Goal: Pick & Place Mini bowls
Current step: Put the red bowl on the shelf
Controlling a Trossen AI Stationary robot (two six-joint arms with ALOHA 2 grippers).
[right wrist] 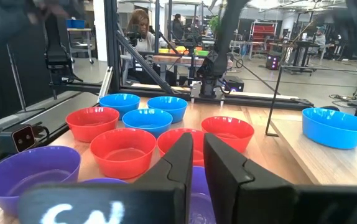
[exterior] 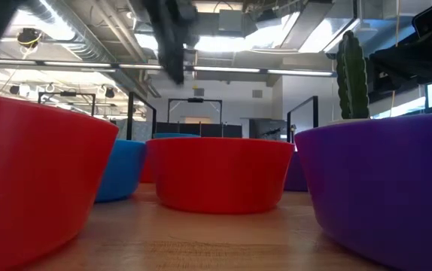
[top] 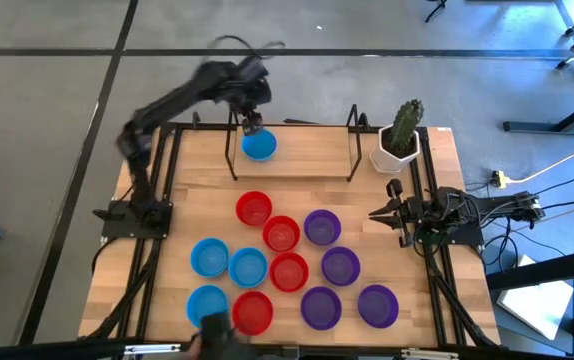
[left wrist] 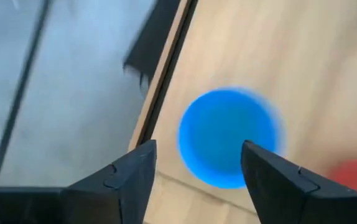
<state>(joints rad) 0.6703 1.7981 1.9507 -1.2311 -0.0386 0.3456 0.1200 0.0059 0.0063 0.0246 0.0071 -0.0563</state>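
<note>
Robotics lab: exposed ceiling ducts (exterior: pixel 88 38), equipment racks (right wrist: pixel 272 46), seated person (right wrist: pixel 142 31).

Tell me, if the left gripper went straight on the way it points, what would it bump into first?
Probably the blue bowl right below it. The left gripper points down with open jaws, though the height between them is hard to judge.

The right gripper (right wrist: pixel 198 163) is seen at the lower centre of the frame, its jaws set close together with only a narrow gap between them. Beyond it, a cluster of mini bowls (right wrist: pixel 144 121) is spread over the wooden tabletop (right wrist: pixel 303 163): three blue ones farthest back, four red ones nearer, and a purple bowl (right wrist: pixel 30 174) at the lower left. One blue bowl (right wrist: pixel 337 127) is set apart at the right edge of the frame. A seated person (right wrist: pixel 142 31) is visible in the room behind, at the upper centre-left.
</note>
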